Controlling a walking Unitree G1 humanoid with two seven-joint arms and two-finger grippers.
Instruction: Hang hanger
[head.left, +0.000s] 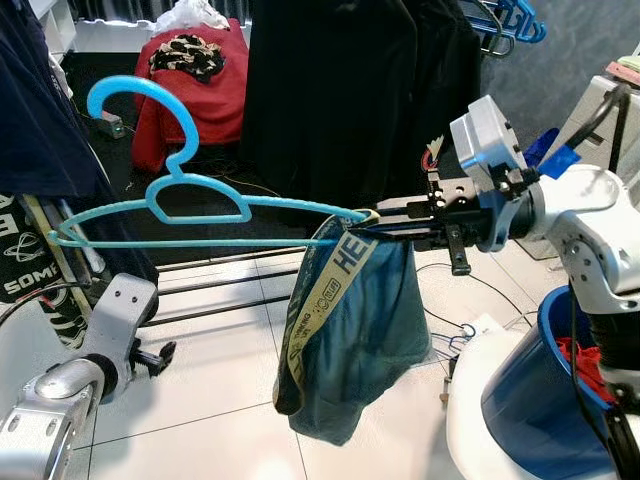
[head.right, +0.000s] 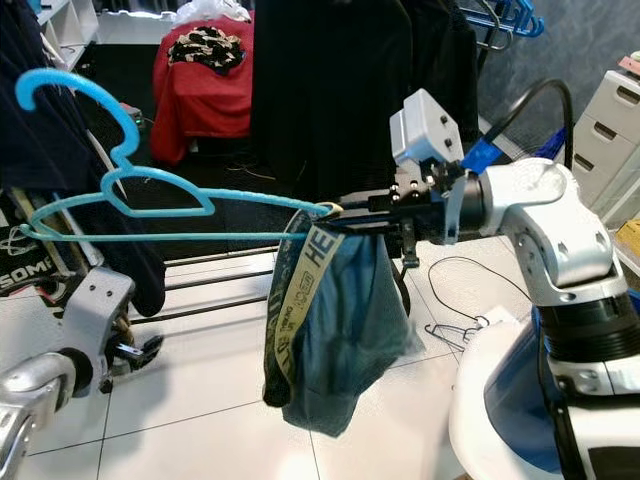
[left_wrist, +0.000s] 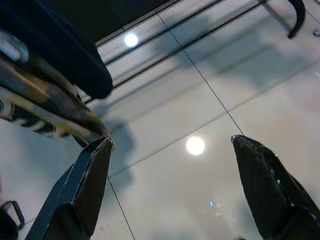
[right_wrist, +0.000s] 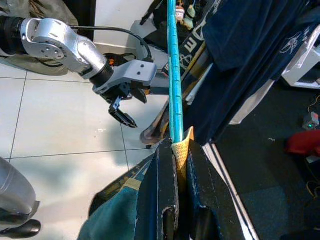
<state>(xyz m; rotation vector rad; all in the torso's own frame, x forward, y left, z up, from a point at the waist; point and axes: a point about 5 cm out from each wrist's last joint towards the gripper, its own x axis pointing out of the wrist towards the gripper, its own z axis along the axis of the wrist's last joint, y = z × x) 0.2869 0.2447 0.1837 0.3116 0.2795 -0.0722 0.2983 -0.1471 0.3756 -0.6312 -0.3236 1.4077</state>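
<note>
A light blue plastic hanger (head.left: 190, 205) hangs level in the air, its hook (head.left: 140, 95) pointing up at the left. My right gripper (head.left: 375, 222) is shut on the hanger's right end, and in the right wrist view the fingers (right_wrist: 165, 170) pinch the blue bar (right_wrist: 173, 75). Teal shorts with a yellow waistband (head.left: 360, 330) drape from that end, just under the gripper. My left gripper (head.left: 160, 358) is low at the left, open over the floor tiles, its fingers (left_wrist: 90, 175) far apart with nothing between them.
Black garments (head.left: 330, 90) hang at the back, and a dark blue shirt (head.left: 40, 110) hangs at the left. A red bundle (head.left: 205, 90) lies behind. Rack rails (head.left: 230, 275) run along the floor. A blue bin (head.left: 540, 400) stands at the right, with more blue hangers (head.left: 515, 20) above it.
</note>
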